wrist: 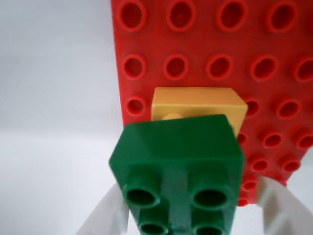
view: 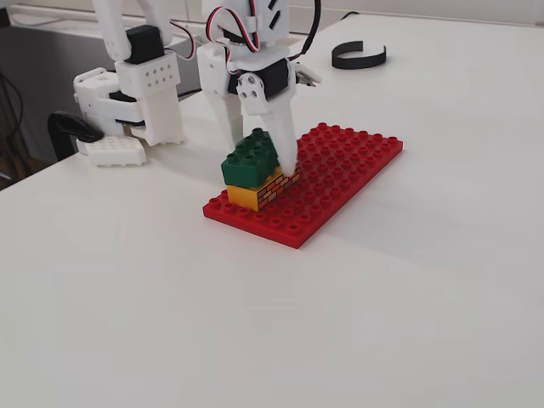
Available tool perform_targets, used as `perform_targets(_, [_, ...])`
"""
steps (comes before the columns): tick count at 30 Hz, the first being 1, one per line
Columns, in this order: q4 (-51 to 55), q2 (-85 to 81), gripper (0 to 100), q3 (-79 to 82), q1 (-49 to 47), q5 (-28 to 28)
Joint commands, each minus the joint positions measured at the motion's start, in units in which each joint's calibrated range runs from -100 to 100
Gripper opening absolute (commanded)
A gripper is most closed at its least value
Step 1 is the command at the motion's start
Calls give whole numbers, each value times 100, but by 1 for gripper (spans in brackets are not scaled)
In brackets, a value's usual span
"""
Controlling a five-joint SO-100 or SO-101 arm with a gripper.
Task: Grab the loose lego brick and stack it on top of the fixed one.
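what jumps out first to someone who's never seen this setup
The red studded baseplate on the white table grabs the eye first in the fixed view. At its near left corner, the green brick sits on the yellow brick with the brick-wall print, slightly tilted and not pressed flat. The white arm's gripper straddles the green brick, with one of its fingers against the brick's side.

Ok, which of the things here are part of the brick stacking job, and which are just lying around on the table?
Part of the job:
green brick, resting on the yellow one
yellow brick, on the baseplate
gripper, white fingers either side of the green brick

Just lying about:
red baseplate, only carries the yellow brick
black curved strip, far back on the table
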Motion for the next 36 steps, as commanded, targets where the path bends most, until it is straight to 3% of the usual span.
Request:
perform_targets(1, [6, -121, 33, 2, -45, 20])
perform_targets(12, [145, -138, 33, -107, -252, -16])
perform_targets(26, [2521, -1298, 32, -2541, -705, -32])
perform_targets(28, [2556, -1789, 24, -2541, -823, -32])
perform_targets(30, [2513, -2425, 5, -2333, -868, -47])
perform_targets(31, [2487, -2772, 0, -2188, -883, -89])
perform_targets(36, [1966, -4863, 1, -1193, -890, -68])
